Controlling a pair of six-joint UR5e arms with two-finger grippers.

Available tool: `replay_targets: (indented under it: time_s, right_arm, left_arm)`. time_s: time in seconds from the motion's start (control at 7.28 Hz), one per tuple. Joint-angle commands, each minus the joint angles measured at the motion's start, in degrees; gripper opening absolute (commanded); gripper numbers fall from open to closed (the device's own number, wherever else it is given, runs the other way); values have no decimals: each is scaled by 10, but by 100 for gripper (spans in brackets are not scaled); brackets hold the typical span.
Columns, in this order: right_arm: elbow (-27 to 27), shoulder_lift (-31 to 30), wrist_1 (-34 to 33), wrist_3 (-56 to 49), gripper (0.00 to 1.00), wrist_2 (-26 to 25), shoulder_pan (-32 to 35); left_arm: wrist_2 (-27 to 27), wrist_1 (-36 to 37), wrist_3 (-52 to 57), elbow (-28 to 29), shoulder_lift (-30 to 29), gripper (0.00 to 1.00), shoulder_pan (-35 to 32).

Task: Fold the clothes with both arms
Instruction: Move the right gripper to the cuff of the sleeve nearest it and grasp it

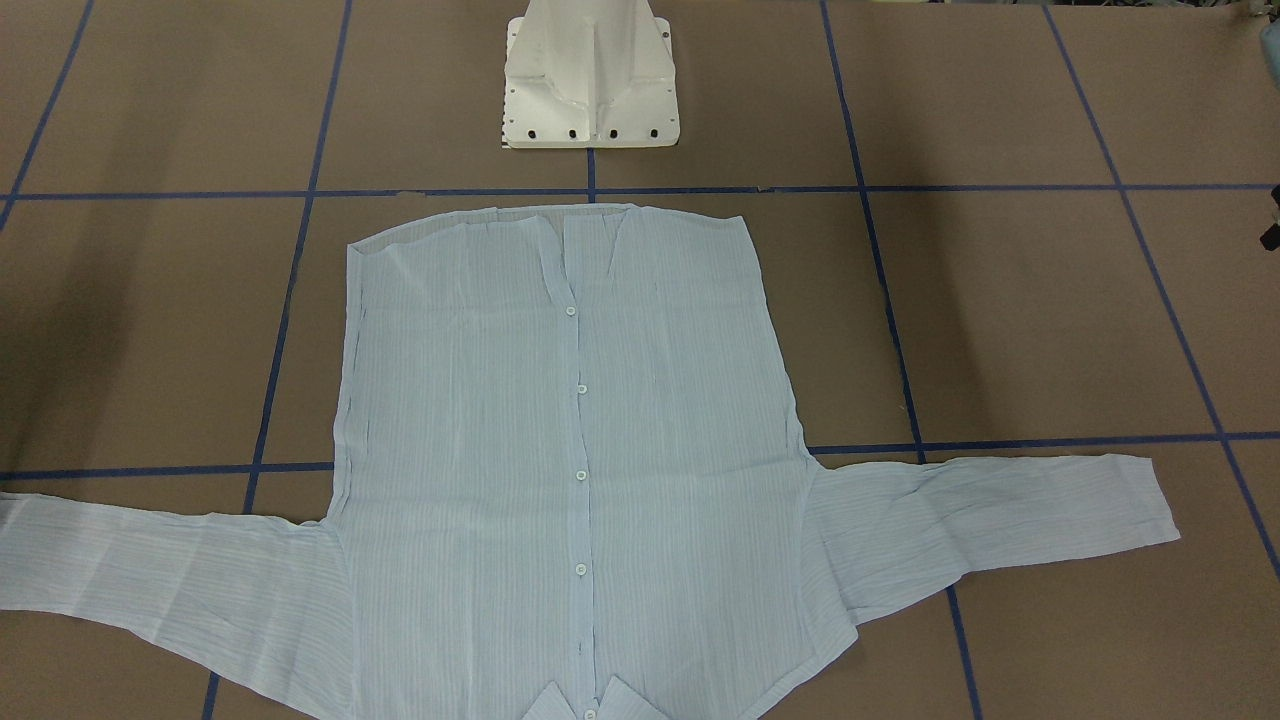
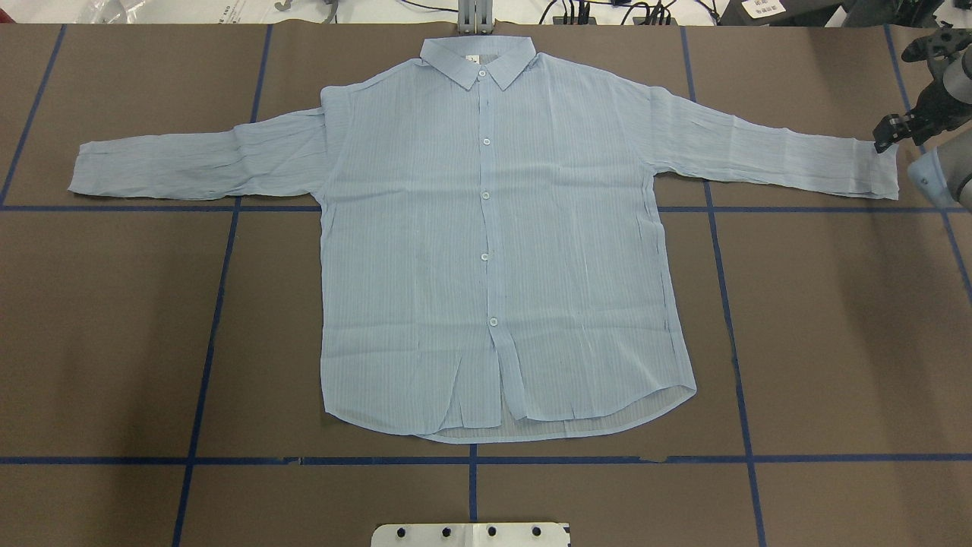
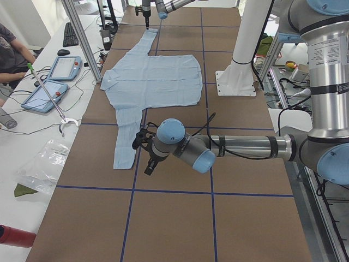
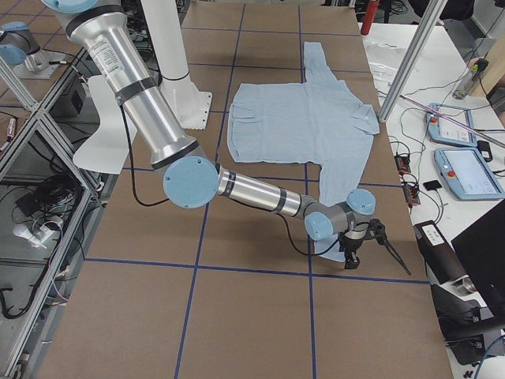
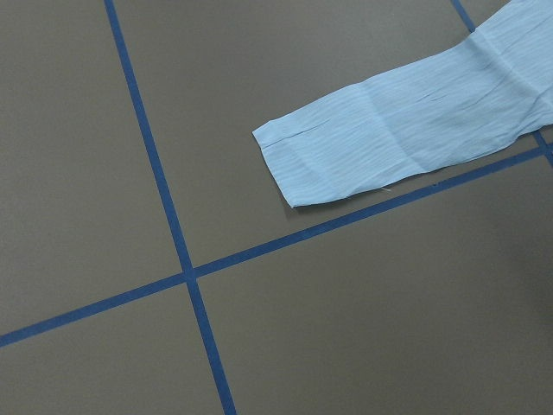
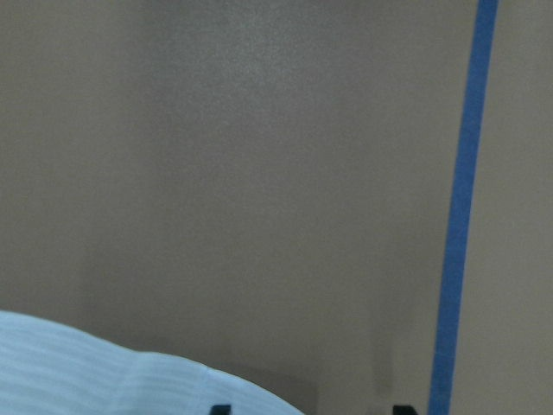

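Note:
The pale blue striped shirt (image 2: 493,243) lies flat and buttoned on the brown table, collar at the far edge, both sleeves spread out sideways. My right gripper (image 2: 887,138) hovers at the end of the right sleeve's cuff (image 2: 873,171). In the right wrist view its two fingertips (image 6: 220,408) stand apart at the bottom edge, with the cuff (image 6: 78,372) just beside them, not gripped. My left gripper (image 3: 147,158) hangs high beside the left sleeve's cuff (image 3: 124,158), on the robot's side of it; I cannot tell if it is open. The left wrist view shows that cuff (image 5: 328,164) lying flat.
The white pedestal base (image 1: 590,75) stands near the shirt's hem. Blue tape lines (image 2: 220,304) cross the table. Tablets, cables and a seated person (image 3: 11,52) are beyond the far edge.

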Motion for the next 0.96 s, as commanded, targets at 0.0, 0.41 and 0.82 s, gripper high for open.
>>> replay_targets:
  time_s: [0.0, 0.41, 0.82]
  right_arm:
    - [-5, 5, 0, 46, 59, 2, 0]
    - [-5, 5, 1, 51, 39, 4, 0]
    - [-13, 4, 0, 51, 0, 4, 0]
  left_arm:
    - [0, 0, 0, 0, 0, 100, 0]
    - [0, 0, 0, -2, 0, 100, 0]
    - [0, 0, 0, -2, 0, 100, -1]
